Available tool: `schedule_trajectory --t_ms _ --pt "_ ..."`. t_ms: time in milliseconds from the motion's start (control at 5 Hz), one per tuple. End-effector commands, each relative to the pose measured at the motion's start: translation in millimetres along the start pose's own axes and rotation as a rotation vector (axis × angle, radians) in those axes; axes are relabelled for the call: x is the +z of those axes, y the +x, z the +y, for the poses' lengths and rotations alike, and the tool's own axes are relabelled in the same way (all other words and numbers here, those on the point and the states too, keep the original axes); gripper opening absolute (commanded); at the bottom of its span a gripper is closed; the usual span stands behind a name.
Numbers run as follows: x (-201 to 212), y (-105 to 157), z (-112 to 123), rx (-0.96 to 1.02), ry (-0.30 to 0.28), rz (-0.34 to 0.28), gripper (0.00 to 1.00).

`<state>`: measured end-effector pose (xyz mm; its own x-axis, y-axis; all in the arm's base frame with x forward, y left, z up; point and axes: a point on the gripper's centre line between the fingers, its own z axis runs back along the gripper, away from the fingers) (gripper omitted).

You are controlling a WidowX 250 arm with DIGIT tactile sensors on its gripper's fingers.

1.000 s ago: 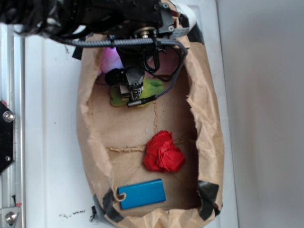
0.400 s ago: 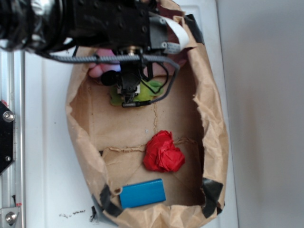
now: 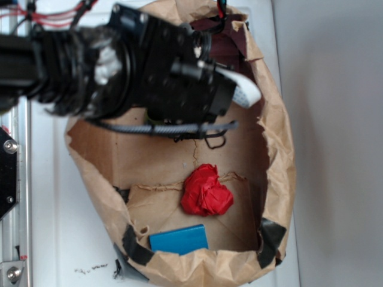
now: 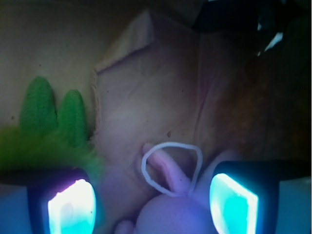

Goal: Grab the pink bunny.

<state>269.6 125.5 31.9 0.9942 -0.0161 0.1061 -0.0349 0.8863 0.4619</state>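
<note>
place: lab-style robot bench | cues: white tabletop (image 3: 54,239), metal rail (image 3: 15,263) (bolted), taped paper bag (image 3: 275,179)

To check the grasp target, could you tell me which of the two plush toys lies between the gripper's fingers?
The pink bunny, pale pink with a white loop cord, sits between the fingers. The green plush lies off to the left, outside them.
</note>
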Motion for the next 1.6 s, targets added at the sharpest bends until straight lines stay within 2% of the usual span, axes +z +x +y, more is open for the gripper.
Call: schedule_trajectory --t_ms 0,200,400,600,1200,1400 --pt "-8.8 -19.5 -15.2 -0.001 -0.091 0.067 1.0" --pt "34.8 -15.3 2.7 -0.004 -0.256 0.058 1.0" --pt "65.0 -14.5 16.3 0.005 -0.357 0.033 1.0" --pt "81.4 -19.1 21.8 -0.005 -0.43 0.02 1.0" --pt "61.2 -25.9 23.2 0.005 -0.353 0.025 1.0" --pt "43.4 -20.4 16.4 0.033 -0.294 0.034 1.0"
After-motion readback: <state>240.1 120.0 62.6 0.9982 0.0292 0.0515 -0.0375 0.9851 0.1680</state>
